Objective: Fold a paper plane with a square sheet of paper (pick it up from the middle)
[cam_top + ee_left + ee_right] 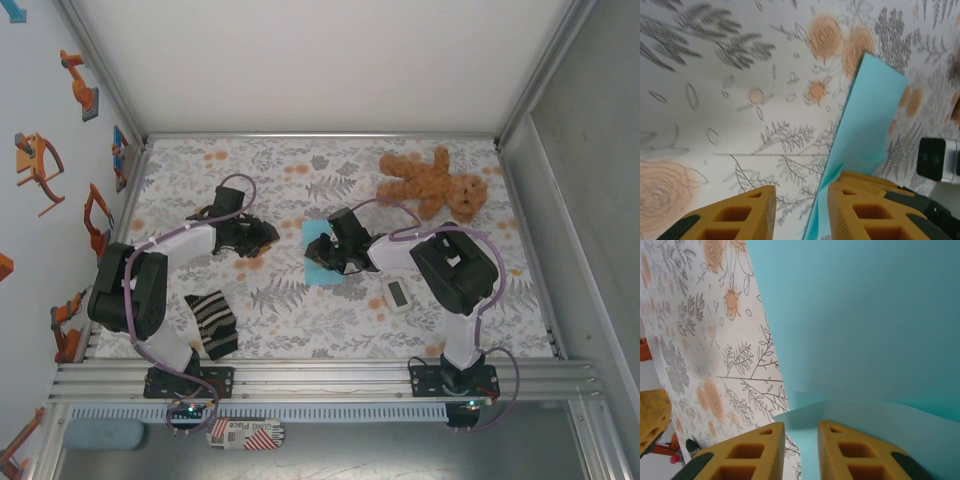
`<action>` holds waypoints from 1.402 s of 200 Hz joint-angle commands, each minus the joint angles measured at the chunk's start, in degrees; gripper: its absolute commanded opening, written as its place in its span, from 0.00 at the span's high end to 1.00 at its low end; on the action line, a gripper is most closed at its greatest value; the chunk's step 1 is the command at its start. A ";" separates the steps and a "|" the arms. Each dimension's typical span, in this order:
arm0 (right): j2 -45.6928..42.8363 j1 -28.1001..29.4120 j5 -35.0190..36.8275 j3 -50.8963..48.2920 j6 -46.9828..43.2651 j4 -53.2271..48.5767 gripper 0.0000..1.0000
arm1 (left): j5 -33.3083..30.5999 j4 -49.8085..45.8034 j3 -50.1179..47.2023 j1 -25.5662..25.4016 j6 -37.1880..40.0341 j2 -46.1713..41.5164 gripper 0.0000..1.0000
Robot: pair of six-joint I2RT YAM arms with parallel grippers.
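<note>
The right gripper (pixel 801 437), jaws barely parted and clamping nothing, sits over the square sheet of paper (pixel 865 315), which lies mid-way across the table (pixel 300 330). The left gripper (pixel 801 212) hangs part-open and empty nearby. The sheet looks feather-light, floppy and slippery, so I'd pinch a raised centre.

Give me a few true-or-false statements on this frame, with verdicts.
The teddy lies at the far right of the table. True.
The paper is already a pointed dart. False: it is a broad sheet with no point.
The striped cloth lies by the left arm. True.
The white gadget sits on the paper. False: it lies on the table, apart from it.
The right gripper is at the paper. True.
</note>
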 commanded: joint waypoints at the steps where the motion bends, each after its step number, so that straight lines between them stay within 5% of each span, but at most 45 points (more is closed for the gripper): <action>1: 0.51 0.36 2.52 -0.26 -1.33 -5.59 0.80 | 2.08 1.29 -0.72 -2.56 -0.50 -2.04 0.71; 77: 0.75 0.31 3.97 0.70 -2.48 -9.85 0.98 | 3.50 5.47 -0.18 -8.88 -2.46 2.26 0.90; 128: 1.18 0.37 4.05 0.67 -2.13 -9.90 1.00 | 3.92 5.79 3.85 -10.27 -1.64 7.39 0.99; 280: 1.38 0.35 3.26 -0.36 -1.07 -7.78 1.00 | -1.75 2.50 7.56 -11.33 0.92 15.51 1.00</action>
